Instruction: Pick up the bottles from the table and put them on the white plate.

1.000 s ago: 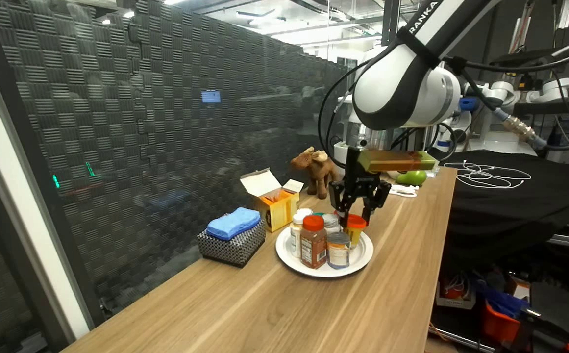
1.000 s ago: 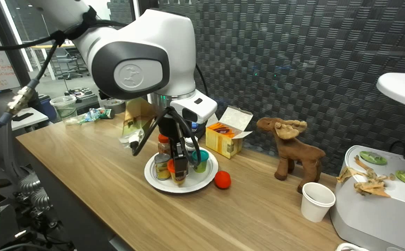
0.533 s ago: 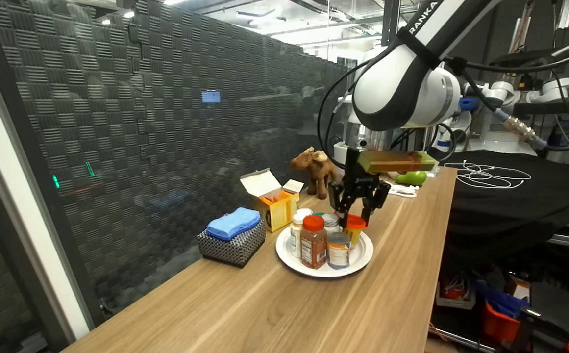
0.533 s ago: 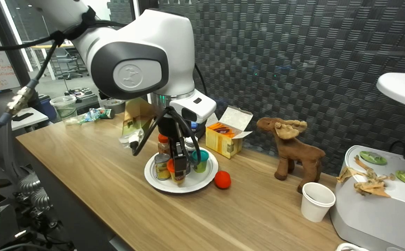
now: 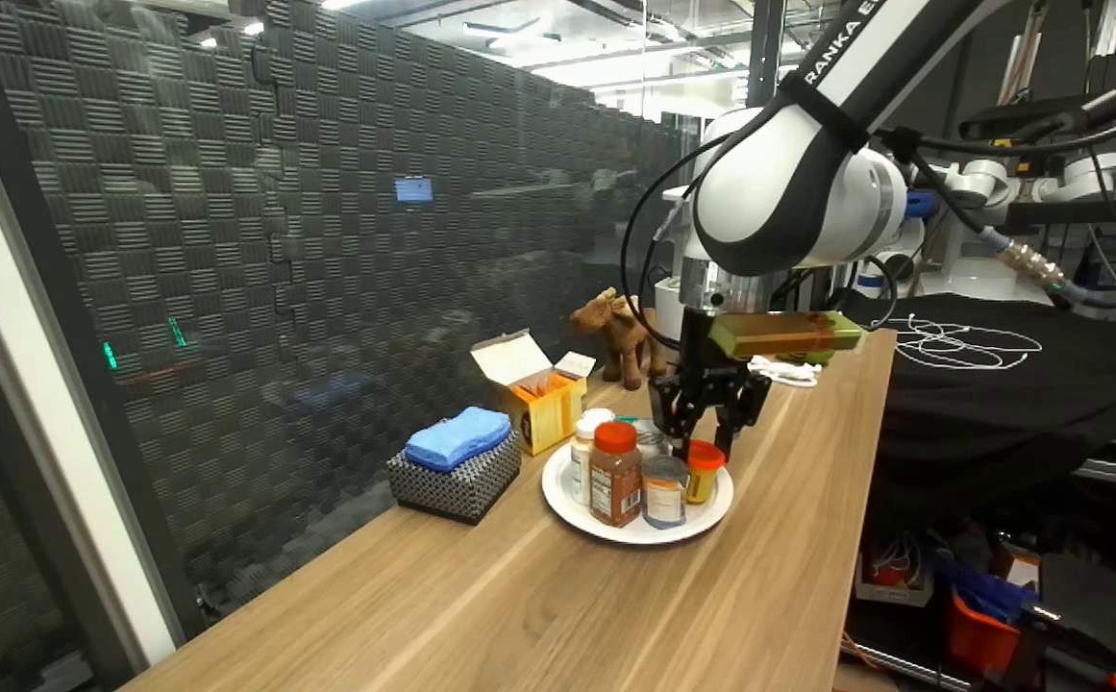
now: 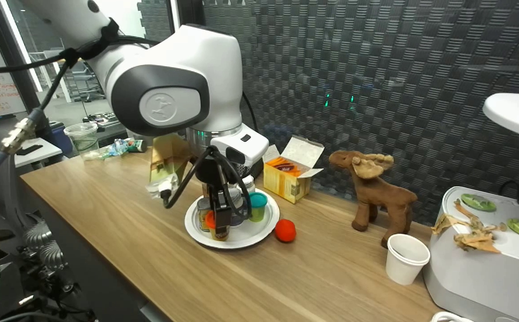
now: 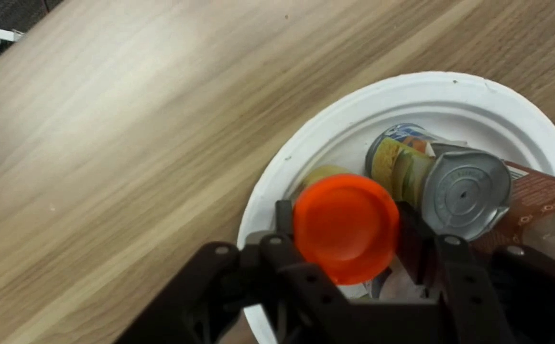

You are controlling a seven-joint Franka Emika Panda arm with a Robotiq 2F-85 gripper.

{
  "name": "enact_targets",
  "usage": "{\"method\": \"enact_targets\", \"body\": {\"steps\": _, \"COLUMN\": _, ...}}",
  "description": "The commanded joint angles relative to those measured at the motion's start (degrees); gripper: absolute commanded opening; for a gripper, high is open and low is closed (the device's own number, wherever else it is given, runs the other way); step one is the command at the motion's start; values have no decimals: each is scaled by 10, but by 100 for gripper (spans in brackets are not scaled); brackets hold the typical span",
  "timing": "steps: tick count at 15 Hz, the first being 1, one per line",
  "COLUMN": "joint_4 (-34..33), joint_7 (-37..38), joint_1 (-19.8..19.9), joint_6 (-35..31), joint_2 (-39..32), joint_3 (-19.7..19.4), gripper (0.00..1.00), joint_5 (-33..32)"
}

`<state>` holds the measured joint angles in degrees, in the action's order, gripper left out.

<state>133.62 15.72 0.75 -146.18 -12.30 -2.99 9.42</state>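
Tool [image 7: 344, 226] is clamping the orange-lidded tub [image 5: 702, 484]. The white plate [image 7: 444, 88] is lying beneath the tool, and the bottles [image 5: 615, 479] are standing on that plate, near the tool.

In an exterior view the pincer [image 5: 704, 451] is gripping a red-lidded yellow tub [image 5: 701, 482] between two and three o'clock on the white plate [image 5: 562, 506]. A red-capped brown bottle [image 5: 615, 479] is standing at seven, a can [image 5: 664, 497] at five, a white-capped bottle [image 5: 581, 461] at nine. On the worktop [image 5: 538, 615], an open carton [image 5: 548, 420] is sitting just past ten, and a toy animal [image 5: 624, 338] is standing at twelve.
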Motion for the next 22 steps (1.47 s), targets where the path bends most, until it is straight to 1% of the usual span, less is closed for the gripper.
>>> {"method": "enact_targets", "body": {"steps": 1, "joint_4": 5, "joint_7": -7, "joint_1": -1, "joint_6": -8, "joint_2": 7, "joint_3": 2, "gripper": 57, "joint_5": -5}}
{"method": "enact_targets", "body": {"steps": 2, "joint_4": 5, "joint_7": -5, "joint_1": -1, "joint_6": -9, "joint_2": 8, "joint_3": 0, "gripper": 73, "joint_5": -7}}
{"method": "enact_targets", "body": {"steps": 3, "joint_4": 7, "joint_7": -5, "joint_1": 0, "joint_6": -11, "joint_2": 9, "joint_3": 0, "gripper": 82, "joint_5": -6}}
{"method": "enact_targets", "body": {"steps": 4, "joint_4": 9, "joint_7": -4, "joint_1": 0, "joint_6": -14, "joint_2": 10, "joint_3": -1, "gripper": 83, "joint_5": -7}}
{"method": "enact_targets", "body": {"steps": 5, "joint_4": 10, "joint_7": -2, "joint_1": 0, "joint_6": -17, "joint_2": 11, "joint_3": -3, "gripper": 88, "joint_5": -7}}
{"method": "enact_targets", "body": {"steps": 6, "joint_4": 13, "joint_7": -1, "joint_1": 1, "joint_6": -20, "joint_2": 14, "joint_3": -4, "gripper": 97, "joint_5": -8}}
{"method": "enact_targets", "body": {"steps": 7, "joint_4": 16, "joint_7": 1, "joint_1": 1, "joint_6": -23, "joint_2": 18, "joint_3": -7, "gripper": 100, "joint_5": -10}}
{"method": "enact_targets", "body": {"steps": 13, "joint_4": 29, "joint_7": 13, "joint_1": 5, "joint_6": -47, "joint_2": 49, "joint_3": -23, "gripper": 100, "joint_5": -19}}
{"method": "enact_targets", "body": {"steps": 18, "joint_4": 19, "joint_7": 45, "joint_1": 9, "joint_6": -43, "joint_2": 69, "joint_3": -40, "gripper": 100, "joint_5": -54}}
{"method": "enact_targets", "body": {"steps": 20, "joint_4": 4, "joint_7": 60, "joint_1": 15, "joint_6": -40, "joint_2": 58, "joint_3": -43, "gripper": 100, "joint_5": -46}}
{"method": "enact_targets", "body": {"steps": 21, "joint_4": -7, "joint_7": 60, "joint_1": 20, "joint_6": -40, "joint_2": 45, "joint_3": -40, "gripper": 100, "joint_5": -23}}
{"method": "enact_targets", "body": {"steps": 22, "joint_4": -18, "joint_7": 66, "joint_1": 23, "joint_6": -42, "joint_2": 31, "joint_3": -41, "gripper": 100, "joint_5": -15}}
